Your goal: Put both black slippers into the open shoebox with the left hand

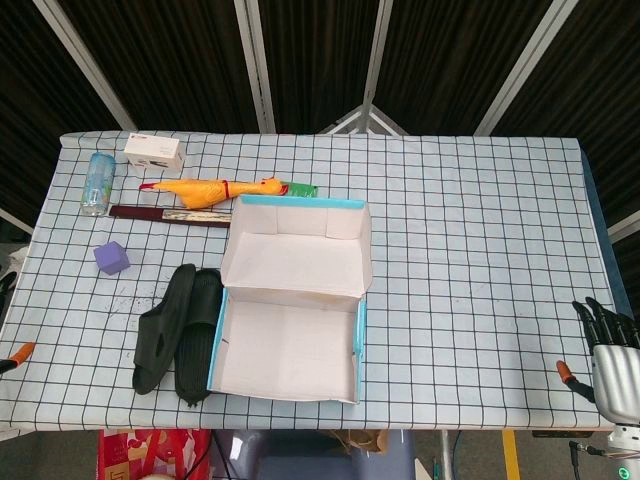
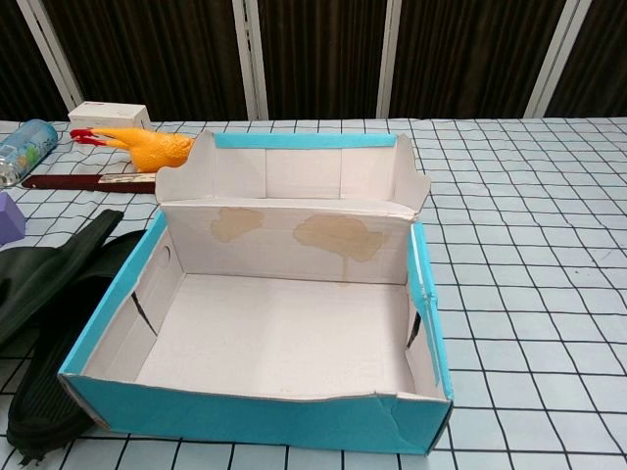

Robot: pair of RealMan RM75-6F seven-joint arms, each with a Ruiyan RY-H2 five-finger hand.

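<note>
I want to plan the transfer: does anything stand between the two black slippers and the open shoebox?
Nothing visible does. The two black rubber slippers lie side by side directly beside the left wall of the open turquoise-and-white cardboard shoebox, with no object between. Only that low wall itself must be cleared. The box interior looks empty. The left hand is not in view.

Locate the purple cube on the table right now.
In the head view, the purple cube sits near the table's left edge, above the black slippers and below the plastic bottle.
</note>
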